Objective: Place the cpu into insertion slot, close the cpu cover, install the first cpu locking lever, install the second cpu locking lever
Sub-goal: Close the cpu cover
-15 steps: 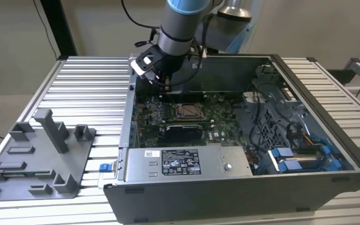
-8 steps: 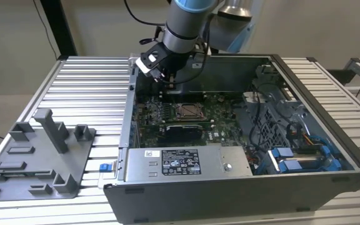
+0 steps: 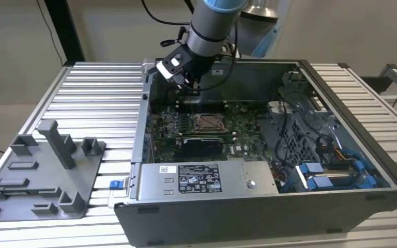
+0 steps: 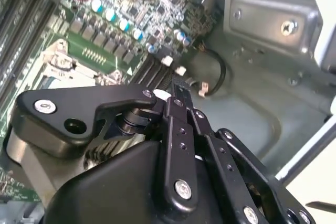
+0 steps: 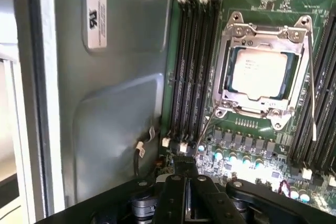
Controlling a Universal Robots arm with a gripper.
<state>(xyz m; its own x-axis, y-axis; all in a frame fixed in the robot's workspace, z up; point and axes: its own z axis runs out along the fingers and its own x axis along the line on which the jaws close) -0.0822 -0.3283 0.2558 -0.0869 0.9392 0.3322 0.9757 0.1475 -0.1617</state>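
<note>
The cpu (image 5: pixel 260 74) lies silver face up in the insertion slot (image 3: pixel 208 122) on the green board. The cpu cover (image 5: pixel 229 61), a silvery frame, lies flat around it, so the chip shows through its window. One thin wire locking lever runs along the socket's side (image 5: pixel 311 82); I cannot tell whether it is latched. The other sticks out from its corner toward my gripper. My gripper (image 3: pixel 188 87) hangs above the board's far corner, behind the socket and toward the exterior view's left, apart from it. Its black fingers (image 4: pixel 176 98) meet at the tips with nothing between them, and they also show in the first wrist view (image 5: pixel 185 167).
The open computer case (image 3: pixel 364 134) walls in the board. Long memory slots (image 5: pixel 191 66) flank the socket. A power supply (image 3: pixel 205 178) sits at the front, a bay with blue parts (image 3: pixel 330 173) at the exterior view's right. A grey fixture tray (image 3: pixel 40 170) lies outside the case.
</note>
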